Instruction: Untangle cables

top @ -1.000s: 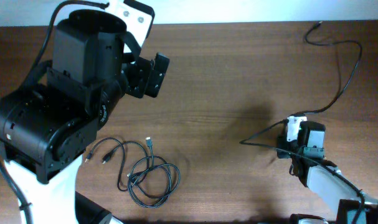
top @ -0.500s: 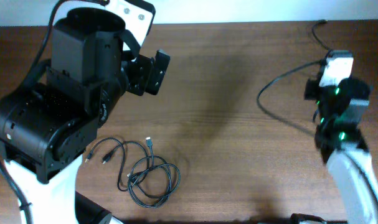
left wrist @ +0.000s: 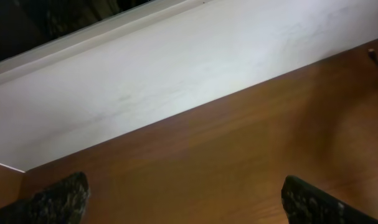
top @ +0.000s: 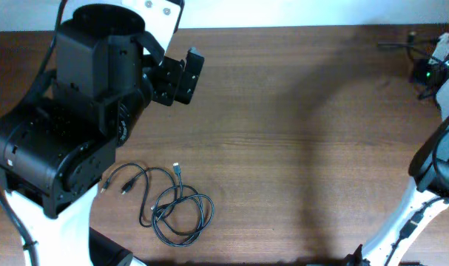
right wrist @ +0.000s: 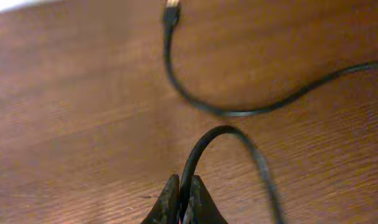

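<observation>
A tangle of thin black cables [top: 172,207] lies looped on the brown table [top: 283,148] near the front left, with small plug ends spread out beside it. One separate black cable [right wrist: 221,130] rises in an arch from my right gripper [right wrist: 185,194], which is shut on it; its plug end [right wrist: 172,12] rests on the wood farther off. From overhead, my right gripper [top: 437,60] is at the far right back corner, the cable's end [top: 394,46] trailing to its left. My left gripper [top: 184,77] hangs open above the back left; its fingertips [left wrist: 58,199] have nothing between them.
A white wall [left wrist: 176,81] runs along the table's back edge just ahead of the left gripper. The bulky black left arm [top: 69,125] covers the table's left side. The white right arm [top: 424,199] stretches up along the right edge.
My right gripper has shut on the single cable and carried it from the table's right middle to the far right back corner. The left arm has barely moved.
</observation>
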Motion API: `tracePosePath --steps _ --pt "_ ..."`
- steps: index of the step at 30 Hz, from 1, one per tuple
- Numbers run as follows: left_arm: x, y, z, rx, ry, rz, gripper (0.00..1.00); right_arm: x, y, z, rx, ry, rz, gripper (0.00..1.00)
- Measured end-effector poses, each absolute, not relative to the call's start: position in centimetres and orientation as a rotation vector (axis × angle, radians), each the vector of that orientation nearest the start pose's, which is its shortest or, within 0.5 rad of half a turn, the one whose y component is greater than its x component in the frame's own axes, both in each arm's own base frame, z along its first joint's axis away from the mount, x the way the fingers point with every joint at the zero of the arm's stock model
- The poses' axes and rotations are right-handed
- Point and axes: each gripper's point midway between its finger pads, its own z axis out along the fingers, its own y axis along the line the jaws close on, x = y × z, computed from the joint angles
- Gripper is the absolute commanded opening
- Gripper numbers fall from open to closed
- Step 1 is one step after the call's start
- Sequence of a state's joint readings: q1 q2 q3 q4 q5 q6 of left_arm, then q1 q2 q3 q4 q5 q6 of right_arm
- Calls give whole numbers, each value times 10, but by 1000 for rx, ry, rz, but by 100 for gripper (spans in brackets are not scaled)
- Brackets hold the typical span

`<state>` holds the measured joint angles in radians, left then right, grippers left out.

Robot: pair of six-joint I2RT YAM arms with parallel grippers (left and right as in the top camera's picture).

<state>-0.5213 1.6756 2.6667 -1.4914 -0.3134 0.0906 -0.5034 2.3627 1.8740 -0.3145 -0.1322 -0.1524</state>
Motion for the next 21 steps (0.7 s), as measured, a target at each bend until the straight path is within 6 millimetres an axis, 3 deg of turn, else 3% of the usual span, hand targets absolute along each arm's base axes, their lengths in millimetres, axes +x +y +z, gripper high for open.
tracePosePath --steps 2,3,4,7,9,10,11,12,13,14,15,16,17,18,19,21 --pt "322 -127 503 436 1986 35 99 554 -279 34 362 2385 -140 4" --pt "322 -129 503 440 1982 25 99 550 -277 14 370 2422 -125 60" --pt "322 -130 503 443 1982 19 99 551 -276 10 370 2425 -120 99" --pt "322 -131 503 447 1982 13 99 544 -271 8 378 2466 -91 99" --pt "322 -131 503 447 1983 13 99 536 -260 22 368 2498 -32 99" --pt "323 -131 504 446 1978 12 99 533 -249 61 339 2469 19 99" --pt "324 -132 506 441 1969 10 100 534 -241 114 298 2394 36 99" --pt "327 -133 512 430 1946 3 99 534 -228 193 220 2261 47 99" --pt "332 -136 523 408 1899 -11 99 517 -187 312 75 2051 100 99" --pt "335 -137 532 392 1864 -22 99 503 -158 371 -4 1935 128 99" --pt "337 -138 539 381 1837 -30 99 483 -113 433 -113 1802 172 99" --pt "338 -139 543 374 1821 -36 99 452 -47 489 -258 1678 249 98" --pt "338 -139 545 370 1813 -38 99 425 1 510 -358 1640 326 99" --pt "339 -140 545 369 1811 -39 99 407 25 509 -400 1661 385 99" --pt "339 -140 545 370 1812 -38 99 398 34 507 -425 1664 400 99" --pt "338 -139 541 383 1827 -28 99 393 45 485 -449 1690 424 99"
